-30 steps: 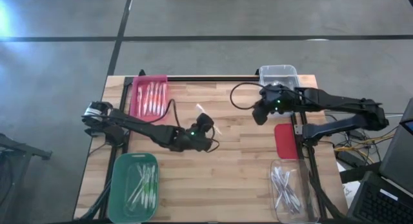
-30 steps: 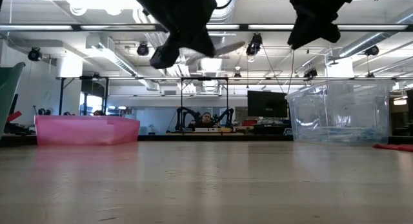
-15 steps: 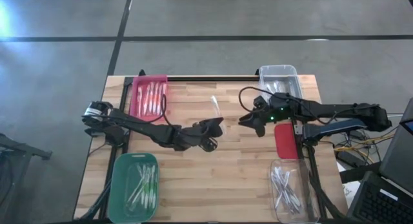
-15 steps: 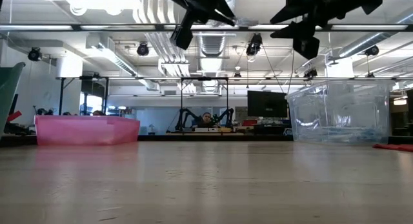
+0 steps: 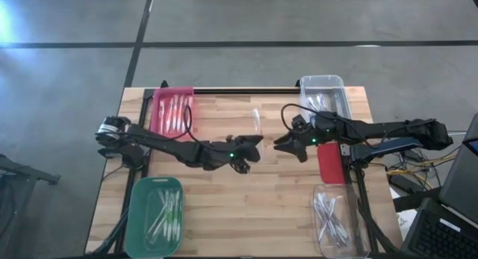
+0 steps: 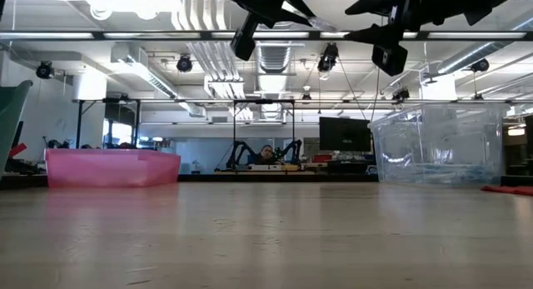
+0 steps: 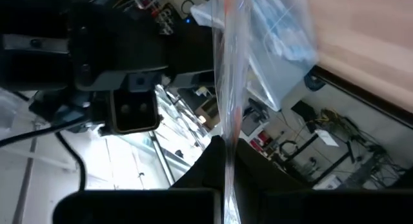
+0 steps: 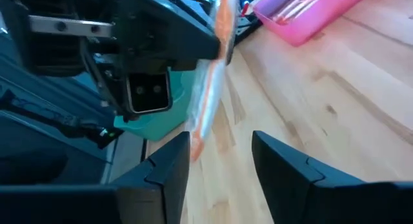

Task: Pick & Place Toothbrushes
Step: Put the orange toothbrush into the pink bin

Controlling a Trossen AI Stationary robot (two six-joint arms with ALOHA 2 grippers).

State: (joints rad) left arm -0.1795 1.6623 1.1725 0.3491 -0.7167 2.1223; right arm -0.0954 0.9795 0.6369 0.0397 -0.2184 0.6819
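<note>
While your left gripper [image 5: 258, 142] at frame centre clamps a toothbrush [image 5: 257, 123] pointing up-frame above the bench [image 5: 284, 207], your right gripper [image 5: 281, 143] waits just right, fingers apart.

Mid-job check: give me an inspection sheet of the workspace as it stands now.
Surface: wooden table, middle bare.
Job's things: one toothbrush held in the air by the left gripper; more lie in the pink bin, green bin and two clear bins.
Clutter: red flat item at the right edge.
Grippers: left shut on the toothbrush; right gripper open, facing it, apart from it.
Cables: on both arms; a bundle beside the table.
Surroundings: concrete floor, a person seated far behind.
</note>
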